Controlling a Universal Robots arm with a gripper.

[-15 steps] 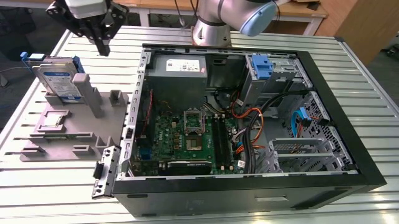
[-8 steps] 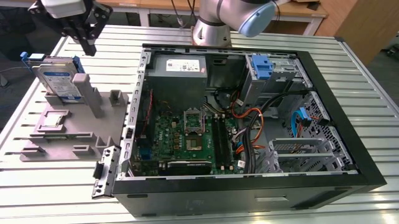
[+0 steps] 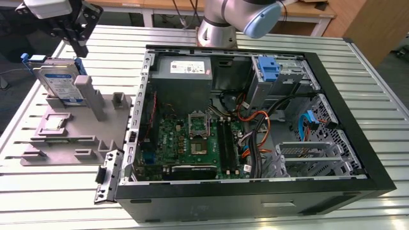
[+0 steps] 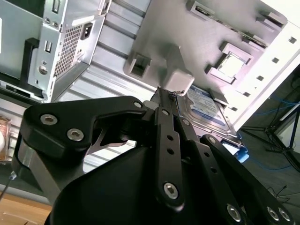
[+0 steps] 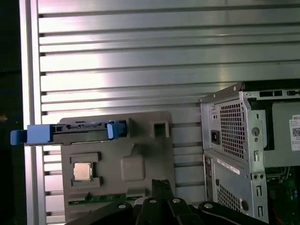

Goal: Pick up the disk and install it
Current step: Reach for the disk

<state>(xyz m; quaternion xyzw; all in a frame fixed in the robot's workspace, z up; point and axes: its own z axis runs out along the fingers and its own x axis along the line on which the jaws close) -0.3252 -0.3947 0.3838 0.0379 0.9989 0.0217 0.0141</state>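
Over the table (image 3: 383, 211) corner at the exterior view's upper left – gripper (image 3: 78, 45): hung just above the disk (image 3: 59, 79), fingers together, nothing clamped.
Exterior view, disk: stood on edge, leaning, in the grey fixture (image 3: 70, 139); blue rails on its edges.
Exterior view, fixture: lay along the table edge on the exterior view's left, just beside the open computer case (image 3: 357, 143).
Second wrist view, gripper (image 4: 161, 96): fingers (image 4: 164, 122) pressed together, tips near a grey post of the fixture (image 4: 187, 37).
Second wrist view, disk (image 4: 206, 105): label face showed past that post, apart from the fingers.
First wrist view, disk (image 5: 75, 131): seen edge-on at the fixture (image 5: 140, 140) end, one blue rail overhanging the table (image 5: 140, 61) edge.
First wrist view, gripper (image 5: 161, 183): tips together over the fixture, well short of the disk.
First wrist view, case (image 5: 229, 140): just beside the fixture.
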